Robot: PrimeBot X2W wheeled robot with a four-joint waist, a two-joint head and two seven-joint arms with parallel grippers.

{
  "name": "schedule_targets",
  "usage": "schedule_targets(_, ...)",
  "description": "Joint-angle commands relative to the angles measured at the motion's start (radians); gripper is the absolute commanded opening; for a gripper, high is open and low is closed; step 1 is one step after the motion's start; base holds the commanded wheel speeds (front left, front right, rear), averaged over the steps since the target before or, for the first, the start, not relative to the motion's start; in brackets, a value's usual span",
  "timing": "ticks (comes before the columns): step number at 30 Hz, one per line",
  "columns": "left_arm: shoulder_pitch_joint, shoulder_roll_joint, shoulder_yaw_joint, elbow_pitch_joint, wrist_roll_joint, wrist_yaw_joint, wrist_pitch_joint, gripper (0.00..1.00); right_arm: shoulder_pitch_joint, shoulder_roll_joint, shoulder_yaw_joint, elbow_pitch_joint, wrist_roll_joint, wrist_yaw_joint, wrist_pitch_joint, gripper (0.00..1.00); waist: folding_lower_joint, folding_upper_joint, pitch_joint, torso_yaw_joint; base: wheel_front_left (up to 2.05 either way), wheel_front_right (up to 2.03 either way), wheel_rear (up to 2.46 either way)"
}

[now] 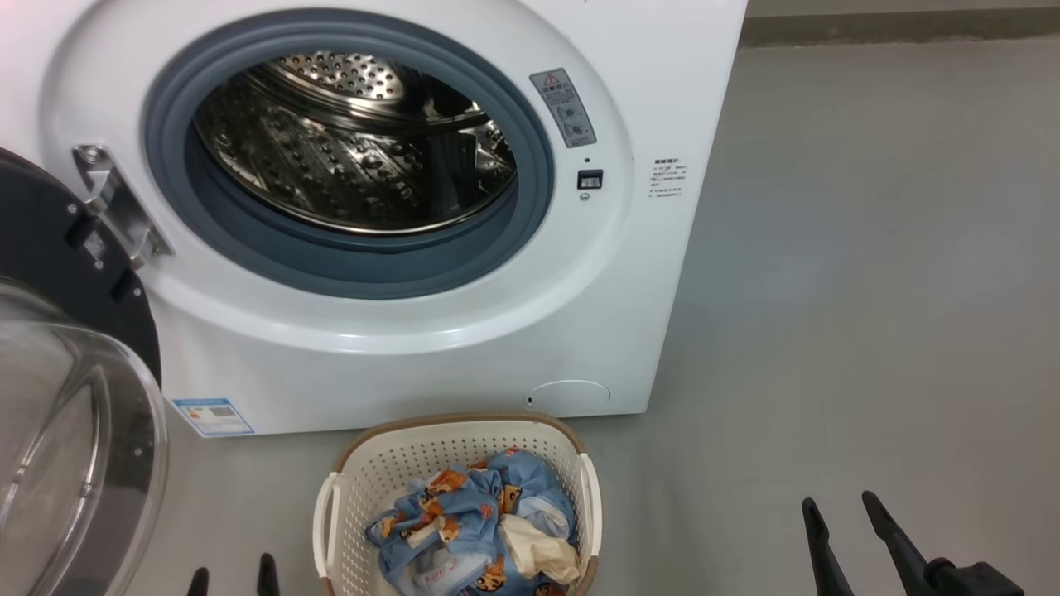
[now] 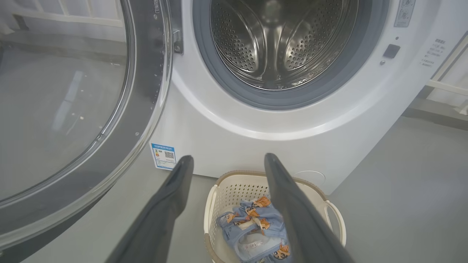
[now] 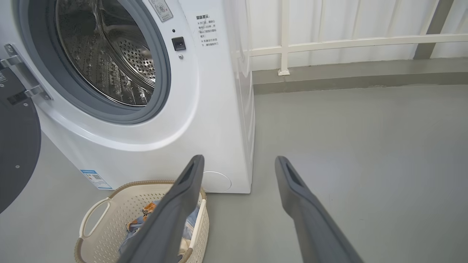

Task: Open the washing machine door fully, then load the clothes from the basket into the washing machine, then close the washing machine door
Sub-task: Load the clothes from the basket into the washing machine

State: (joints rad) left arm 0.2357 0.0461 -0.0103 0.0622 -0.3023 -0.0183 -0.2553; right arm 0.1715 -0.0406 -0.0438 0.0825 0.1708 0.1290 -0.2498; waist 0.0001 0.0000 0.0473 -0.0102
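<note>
The washing machine door (image 1: 74,430) is swung wide at the left of the washing machine (image 1: 464,331). The clothes (image 1: 472,530) are heaped in the basket (image 1: 397,463) on the floor (image 1: 828,290) before it. The left end effector (image 1: 233,571) and right end effector (image 1: 838,501) are held spread, empty. A white railing (image 3: 347,42) is revealed in the right wrist view.

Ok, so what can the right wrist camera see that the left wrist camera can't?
Right wrist view's own: the right gripper, open, and the washing machine from its plain white side.
Left wrist view's own: the left gripper, open, and the door with its big clear glass.
Both share: the shiny drum, the blue sticker, and the basket with the tiger clothes inside.
</note>
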Motion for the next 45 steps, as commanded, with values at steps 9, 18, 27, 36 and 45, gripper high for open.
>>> schedule_targets(9, -0.128, 0.004, -0.052, 0.073, -0.012, -0.018, -0.006, 1.00, -0.095, -0.010, 0.054, -0.024, 0.032, 0.002, -0.012, 1.00, -0.0001, 0.0000, 0.100, -0.067, 0.00, 0.00, 0.00)
schedule_targets(18, -0.291, 0.010, -0.065, 0.326, -0.103, -0.066, 0.025, 1.00, -0.192, -0.010, 0.092, -0.035, 0.077, 0.002, -0.012, 1.00, -0.0001, 0.0000, 0.267, -0.199, 0.00, 0.00, 0.00)
schedule_targets(27, -0.435, 0.048, -0.041, 0.525, -0.196, -0.097, 0.082, 1.00, -0.255, -0.010, 0.132, -0.036, 0.131, 0.002, -0.012, 1.00, -0.0001, 0.0000, 0.391, -0.312, 0.00, 0.00, 0.00)
schedule_targets(36, -0.560, 0.086, -0.051, 0.670, -0.281, -0.110, 0.139, 1.00, -0.302, -0.010, 0.154, -0.051, 0.157, 0.002, -0.012, 1.00, -0.0001, 0.0000, 0.494, -0.361, 0.00, 0.00, 0.00)
schedule_targets(45, -0.672, 0.158, -0.103, 0.752, -0.294, -0.112, 0.167, 1.00, -0.345, -0.010, 0.182, -0.065, 0.185, 0.002, -0.012, 1.00, -0.0001, 0.0000, 0.607, -0.393, 0.00, 0.00, 0.00)
